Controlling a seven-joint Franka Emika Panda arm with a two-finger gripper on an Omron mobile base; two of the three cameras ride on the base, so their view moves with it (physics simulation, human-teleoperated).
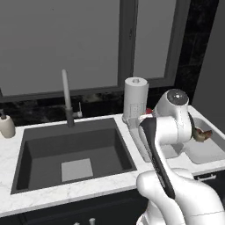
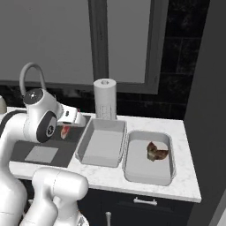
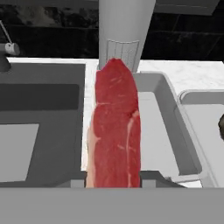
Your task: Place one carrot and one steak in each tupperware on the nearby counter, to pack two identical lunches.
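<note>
A glossy red steak slab [image 3: 116, 127] with a pale edge sticks out of my gripper [image 3: 114, 180], which is shut on it. The gripper [image 2: 66, 131] hovers above the sink's right edge, just left of the left tupperware [image 2: 101, 145]; that tray has nothing in it. In the right tupperware [image 2: 148, 170] lies the dark brown steak chunk [image 2: 156, 152], also seen past my arm [image 1: 202, 135]. Both trays sit side by side on the white marble counter [image 2: 178, 132]. The carrots are out of view.
A paper towel roll [image 2: 105, 99] stands right behind the left tray. The dark sink basin [image 1: 72, 154] with its tall faucet [image 1: 67, 99] lies to the left. A soap dispenser [image 1: 6, 125] sits at the far left. A dark wall bounds the counter on the right.
</note>
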